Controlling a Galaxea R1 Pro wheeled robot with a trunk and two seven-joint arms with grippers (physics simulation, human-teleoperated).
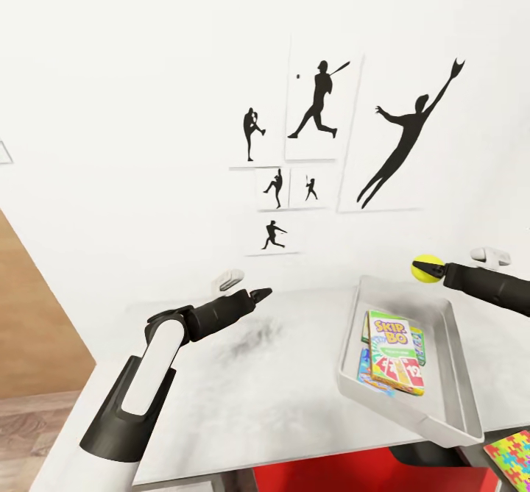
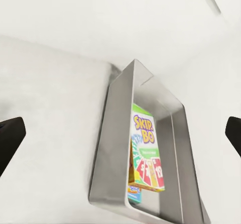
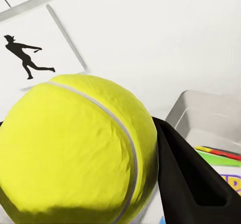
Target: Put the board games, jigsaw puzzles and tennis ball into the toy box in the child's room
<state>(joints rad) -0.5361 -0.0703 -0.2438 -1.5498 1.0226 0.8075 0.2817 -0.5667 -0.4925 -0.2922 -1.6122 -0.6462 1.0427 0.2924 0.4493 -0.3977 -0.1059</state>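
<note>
Clenching the tennis ball (image 1: 426,268) above the far rim of the toy box (image 1: 449,411), the right gripper (image 1: 434,271) is risking a bounce-out off the board games (image 1: 396,354) if it releases high, while the left gripper (image 2: 120,138) is hanging spread and empty.

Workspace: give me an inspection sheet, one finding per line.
Surface: light grey table, smudged.
Job's things: toy box holds stacked board games, Skip-Bo on top; tennis ball held above the box's far rim; puzzle at the table's near right.
Clutter: nothing seen.
Grippers: right gripper shut on the ball; left gripper open, empty.
Cables: nothing seen.
Surroundings: white wall, sports silhouettes, wood floor at left.
</note>
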